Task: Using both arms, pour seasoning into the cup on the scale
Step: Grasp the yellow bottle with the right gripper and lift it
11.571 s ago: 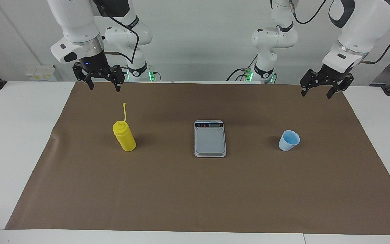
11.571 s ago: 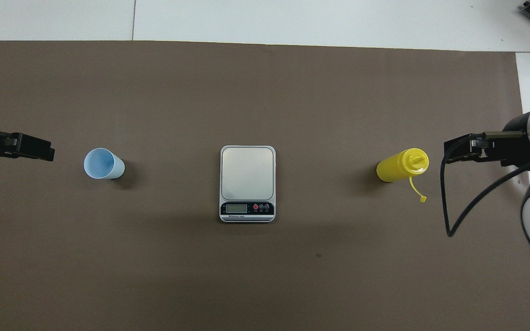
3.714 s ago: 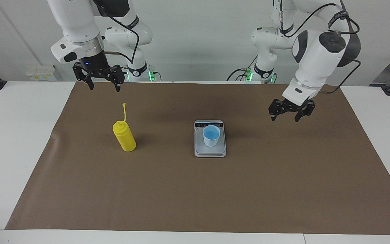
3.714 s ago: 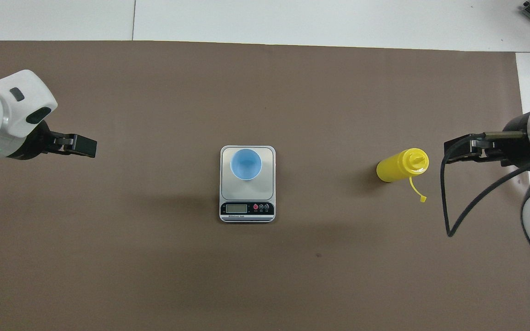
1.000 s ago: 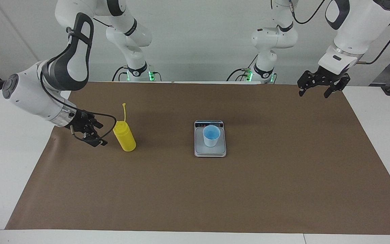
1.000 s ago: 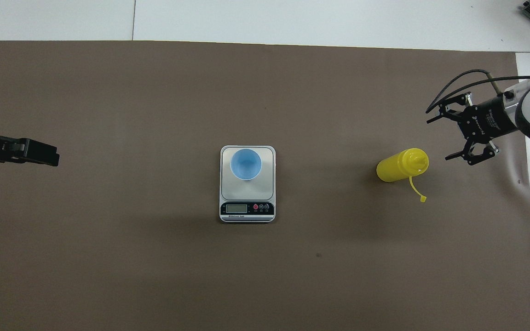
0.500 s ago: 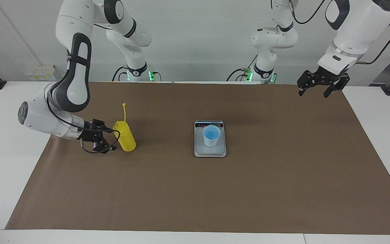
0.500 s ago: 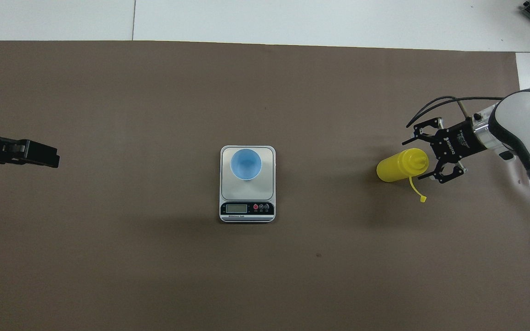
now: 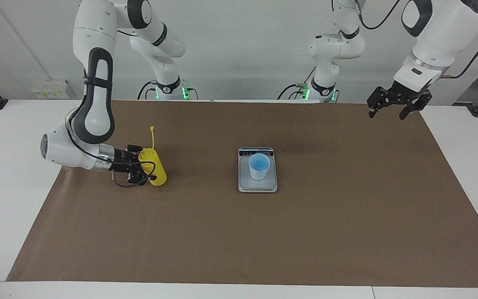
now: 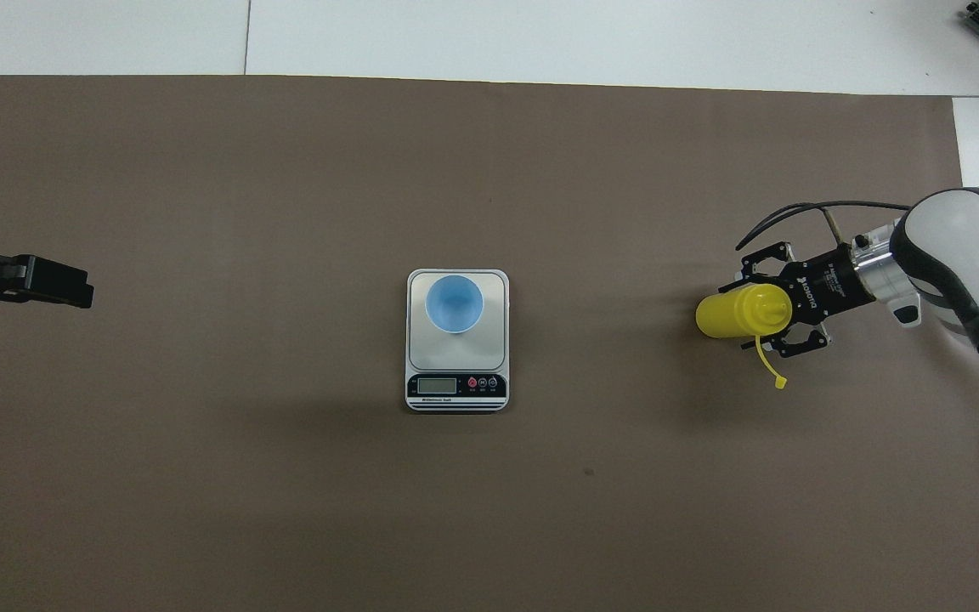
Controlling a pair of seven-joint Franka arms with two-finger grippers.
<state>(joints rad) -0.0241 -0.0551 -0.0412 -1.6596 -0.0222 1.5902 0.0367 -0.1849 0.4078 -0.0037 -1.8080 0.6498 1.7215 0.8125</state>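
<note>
The yellow seasoning bottle (image 9: 156,170) stands upright on the brown mat toward the right arm's end of the table, its cap strap sticking up. My right gripper (image 9: 141,166) is low and level at the bottle, open, with one finger on each side of its upper part; the overhead view shows the same gripper (image 10: 753,306) and bottle (image 10: 729,313). The light-blue cup (image 9: 259,165) stands on the scale (image 9: 258,186) at the mat's middle, and the overhead view shows the cup (image 10: 454,304) on the scale (image 10: 497,342) as well. My left gripper (image 9: 389,112) waits open and empty, raised over the mat's edge at its own end.
A brown mat (image 9: 239,232) covers most of the white table (image 9: 10,174). The scale's display strip (image 10: 455,387) faces the robots. The left gripper's tip (image 10: 65,291) shows at the overhead view's edge.
My right gripper has come down to the bottle and now has its fingers on either side of it. The bottle and scale have not moved, but the cup has gone from the mat onto the scale. The left arm has barely shifted.
</note>
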